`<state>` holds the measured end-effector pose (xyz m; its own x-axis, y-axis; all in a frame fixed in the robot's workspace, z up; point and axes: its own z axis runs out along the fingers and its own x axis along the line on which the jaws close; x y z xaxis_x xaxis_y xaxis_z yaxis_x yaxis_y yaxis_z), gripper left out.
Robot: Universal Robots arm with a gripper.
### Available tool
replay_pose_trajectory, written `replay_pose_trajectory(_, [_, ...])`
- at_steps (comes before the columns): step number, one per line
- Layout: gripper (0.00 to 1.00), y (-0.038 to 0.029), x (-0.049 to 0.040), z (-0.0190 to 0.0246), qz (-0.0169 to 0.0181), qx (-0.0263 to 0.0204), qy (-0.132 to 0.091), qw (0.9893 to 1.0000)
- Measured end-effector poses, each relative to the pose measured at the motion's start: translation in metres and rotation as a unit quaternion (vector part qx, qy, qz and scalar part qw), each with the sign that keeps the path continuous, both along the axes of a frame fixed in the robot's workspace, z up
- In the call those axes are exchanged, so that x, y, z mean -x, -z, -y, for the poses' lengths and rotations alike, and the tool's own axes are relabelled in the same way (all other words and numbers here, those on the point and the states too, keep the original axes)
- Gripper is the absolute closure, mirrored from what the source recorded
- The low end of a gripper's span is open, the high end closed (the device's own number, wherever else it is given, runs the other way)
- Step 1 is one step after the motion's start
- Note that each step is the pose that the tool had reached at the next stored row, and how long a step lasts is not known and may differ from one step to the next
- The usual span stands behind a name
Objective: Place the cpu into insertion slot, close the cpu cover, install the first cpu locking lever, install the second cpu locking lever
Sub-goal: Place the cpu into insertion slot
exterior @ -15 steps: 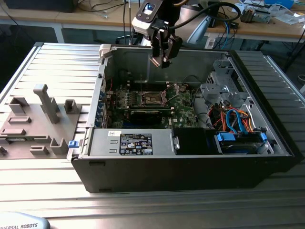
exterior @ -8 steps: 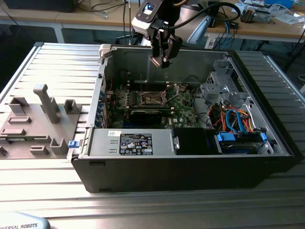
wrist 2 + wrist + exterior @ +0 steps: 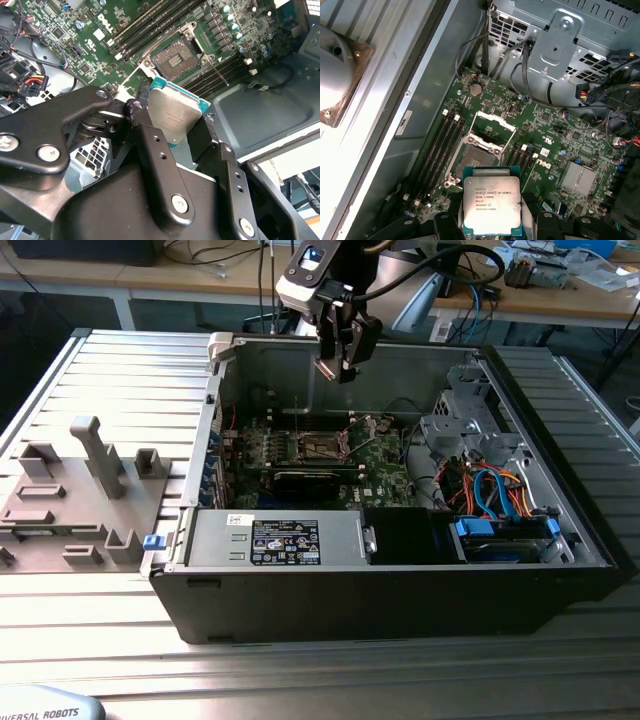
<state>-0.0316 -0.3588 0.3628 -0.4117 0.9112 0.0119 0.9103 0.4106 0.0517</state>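
Hovering above one open insertion slot (image 3: 479, 159), jaws clamped on one cpu (image 3: 491, 205), one cpu cover (image 3: 492, 122) raised.

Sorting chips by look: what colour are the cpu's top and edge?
The cpu has a silver-grey top, teal-green edge; best in the first wrist view.

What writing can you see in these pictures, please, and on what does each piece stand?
Flat square silver-topped cpu in the black gripper: small dark print lines, too fine to quote.
Green motherboard: white markings, too small.
Black-and-white rectangular label on the grey metal box: too small.
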Motion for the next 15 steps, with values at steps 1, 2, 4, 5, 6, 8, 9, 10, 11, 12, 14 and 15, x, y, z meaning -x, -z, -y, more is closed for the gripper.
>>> replay_pose_trajectory(1, [0.46,0.0000,0.0000,0.0000,0.0000,0.0000,0.000,1.0000])
replay_pose_trajectory(2, [0.46,0.0000,0.0000,0.0000,0.0000,0.0000,0.001,1.0000])
replay_pose_trajectory(4, [0.46,0.0000,0.0000,0.0000,0.0000,0.0000,0.002,1.0000])
replay_pose_trajectory(5, [0.46,0.0000,0.0000,0.0000,0.0000,0.0000,0.002,1.0000])
replay_pose_trajectory(6, [0.46,0.0000,0.0000,0.0000,0.0000,0.0000,0.002,1.0000])
replay_pose_trajectory(8, [0.46,0.0000,0.0000,0.0000,0.0000,0.0000,0.003,1.0000])
replay_pose_trajectory(9, [0.46,0.0000,0.0000,0.0000,0.0000,0.0001,0.003,1.0000])
replay_pose_trajectory(10, [0.46,0.0000,0.0000,0.0000,0.0000,0.0000,0.004,1.0000])
replay_pose_trajectory(11, [0.46,0.0000,0.0000,0.0000,0.0000,0.0000,0.004,1.0000])
replay_pose_trajectory(12, [0.46,0.0000,0.0000,0.0000,0.0000,0.0000,0.005,1.0000])
replay_pose_trajectory(14, [0.46,0.0000,0.0000,0.0000,0.0000,0.0000,0.006,1.0000])
replay_pose_trajectory(15, [0.46,0.0000,0.0000,0.0000,0.0000,0.0000,0.006,1.0000])
